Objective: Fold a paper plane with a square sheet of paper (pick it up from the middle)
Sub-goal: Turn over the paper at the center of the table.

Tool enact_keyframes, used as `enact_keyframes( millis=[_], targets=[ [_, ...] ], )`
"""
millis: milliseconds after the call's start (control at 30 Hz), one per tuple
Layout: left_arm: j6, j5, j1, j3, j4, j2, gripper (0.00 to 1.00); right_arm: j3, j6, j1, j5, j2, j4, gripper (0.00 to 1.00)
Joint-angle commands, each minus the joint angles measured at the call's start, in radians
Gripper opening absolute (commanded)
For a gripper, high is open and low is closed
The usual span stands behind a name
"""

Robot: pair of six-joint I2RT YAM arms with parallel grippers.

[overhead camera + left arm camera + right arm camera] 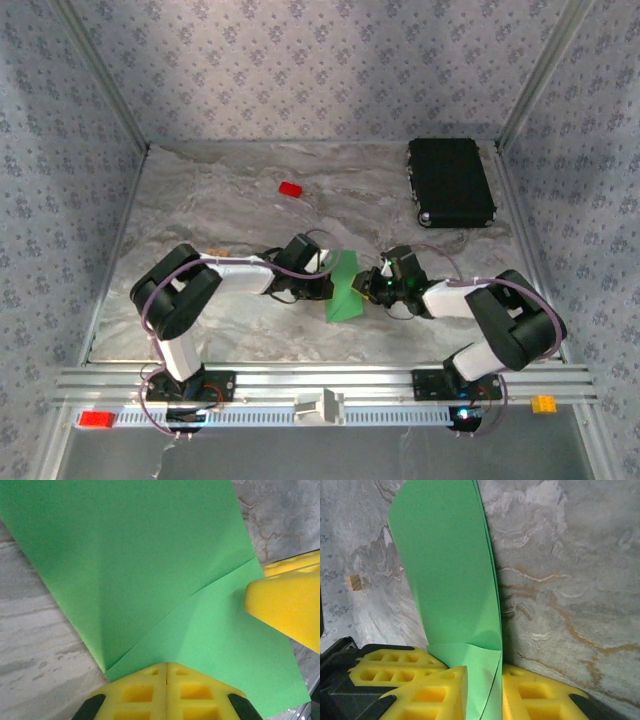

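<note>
Grey marbled tabletop (pixel 220 170), floral-patterned walls (pixel 300 60); left tool (pixel 166 665), right tool (pixel 485 668) each at green paper (pixel 345 290).

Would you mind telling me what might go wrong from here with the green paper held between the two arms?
The green sheet is pinched by the shut left jaws while the right jaws straddle another edge; any pull apart could tear it. Between the right jaws the layers curl loosely rather than lying flat, so squeezing there might set a crooked crease.
</note>
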Motion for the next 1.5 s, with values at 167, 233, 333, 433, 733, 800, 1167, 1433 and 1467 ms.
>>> enact_keyframes(
  millis=[167,233,333,433,733,800,1167,1433,1467],
  targets=[
    [0.002,0.004,0.007,-0.021,-0.042,-0.016,0.02,0.004,-0.020,0.003,0.019,0.035,0.003,0.20],
    [0.002,0.004,0.009,-0.022,-0.042,-0.018,0.02,0.004,-0.021,0.002,0.018,0.035,0.003,0.18],
    [0.002,0.006,0.010,-0.022,-0.042,-0.021,0.03,0.001,-0.021,0.002,0.017,0.030,0.005,0.15],
    [-0.001,0.006,0.009,-0.022,-0.042,-0.033,0.04,0.001,-0.022,0.001,0.014,0.026,0.005,0.14],
    [-0.020,0.001,0.009,-0.015,-0.061,-0.118,0.13,-0.003,-0.028,-0.002,0.019,-0.025,-0.023,0.10],
    [-0.014,-0.013,0.008,-0.011,-0.082,-0.146,0.15,0.002,-0.032,-0.001,0.022,-0.042,-0.041,0.10],
    [-0.021,-0.212,0.008,-0.058,-0.151,-0.320,0.21,0.091,-0.166,0.017,0.161,-0.279,-0.423,0.09],
    [-0.031,-0.337,0.011,-0.113,-0.175,-0.478,0.26,0.287,-0.303,0.048,0.409,-0.441,-0.882,0.09],
    [-0.034,-0.342,0.011,-0.120,-0.175,-0.492,0.27,0.309,-0.294,0.050,0.434,-0.447,-0.921,0.09]
  ],
)
